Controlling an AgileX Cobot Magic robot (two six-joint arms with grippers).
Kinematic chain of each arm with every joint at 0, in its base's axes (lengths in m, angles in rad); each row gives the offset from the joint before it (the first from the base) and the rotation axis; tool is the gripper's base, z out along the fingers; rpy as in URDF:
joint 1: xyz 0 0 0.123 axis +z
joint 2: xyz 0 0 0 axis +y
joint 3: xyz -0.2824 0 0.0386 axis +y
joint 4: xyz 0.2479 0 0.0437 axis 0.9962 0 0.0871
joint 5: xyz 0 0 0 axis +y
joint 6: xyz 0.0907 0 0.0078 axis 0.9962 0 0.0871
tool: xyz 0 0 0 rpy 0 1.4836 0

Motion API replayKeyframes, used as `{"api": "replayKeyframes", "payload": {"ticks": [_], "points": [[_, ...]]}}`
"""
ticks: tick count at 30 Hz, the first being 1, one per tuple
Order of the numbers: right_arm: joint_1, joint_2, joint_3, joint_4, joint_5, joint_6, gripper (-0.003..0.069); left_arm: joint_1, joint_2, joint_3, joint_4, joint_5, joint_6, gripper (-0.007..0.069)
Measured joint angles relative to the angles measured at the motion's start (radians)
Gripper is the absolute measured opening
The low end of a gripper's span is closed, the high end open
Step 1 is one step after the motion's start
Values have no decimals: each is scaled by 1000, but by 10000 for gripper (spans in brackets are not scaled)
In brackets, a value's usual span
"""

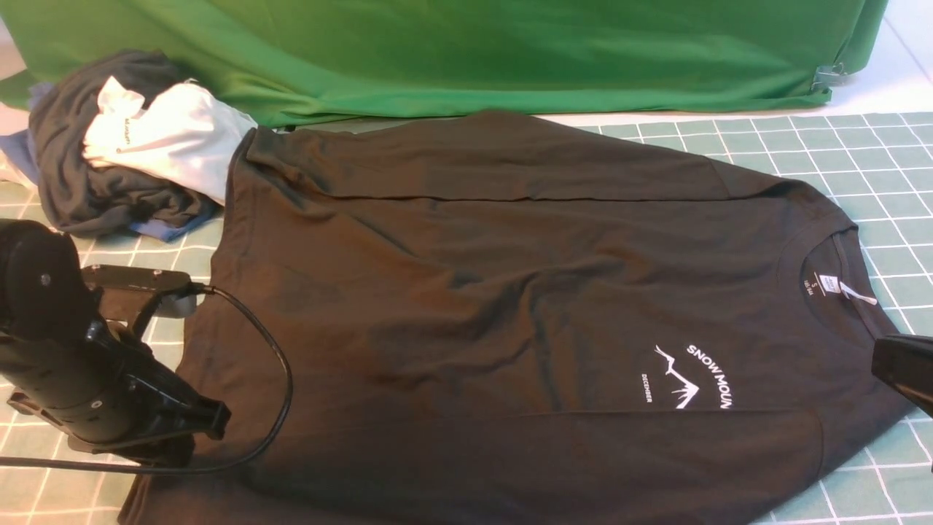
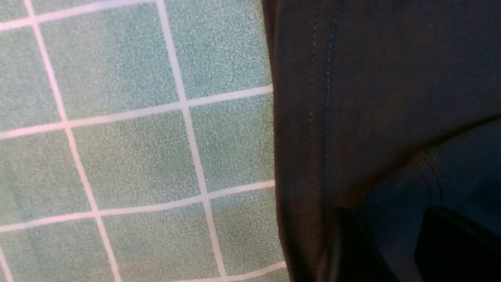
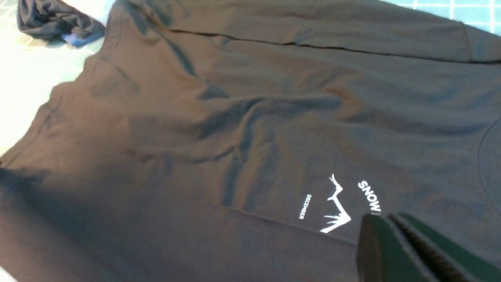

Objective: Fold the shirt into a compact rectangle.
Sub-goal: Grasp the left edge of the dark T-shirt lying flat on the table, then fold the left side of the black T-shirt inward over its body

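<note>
Shirt lies spread out — only right wrist view shows right hand pressed together.

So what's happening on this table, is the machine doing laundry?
A two-armed robot is folding a black shirt that lies flat on a checked mat. Both sleeves look already folded in over the body. The left gripper is open at the hem, and the right gripper is shut, poised near the chest print. Neither seems to hold the cloth yet.

A staged robot lab: green backdrop, checked tablecloth.
</note>
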Motion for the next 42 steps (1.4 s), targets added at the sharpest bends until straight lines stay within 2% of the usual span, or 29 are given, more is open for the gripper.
{"api": "replayKeyframes", "payload": {"ticks": [4, 10, 13, 18, 22, 24, 36, 42], "points": [[0, 0, 0, 2, -5, 1, 29, 0, 0, 18, 5, -38, 0, 300], [0, 0, 0, 2, -6, 1, 33, 0, 0, 21, 1, -60, 0, 272], [0, 0, 0, 3, -6, 1, 37, 0, 9, 21, -2, -49, 0, 205], [0, 0, 0, 3, -6, 2, 38, 0, 55, 23, -2, -17, 0, 141], [0, 0, 0, 3, -6, 2, 38, 0, 47, 3, -18, -3, 7, 41], [0, 0, 0, 3, -6, 2, 39, 0, 23, -11, -25, 9, 17, 20], [0, 0, 0, 3, -65, -1, 50, 0, -170, -66, -38, 57, 29, 13], [0, 12, -26, -1, -86, -1, 50, 0, -189, -230, -60, 108, 49, 13]]}}
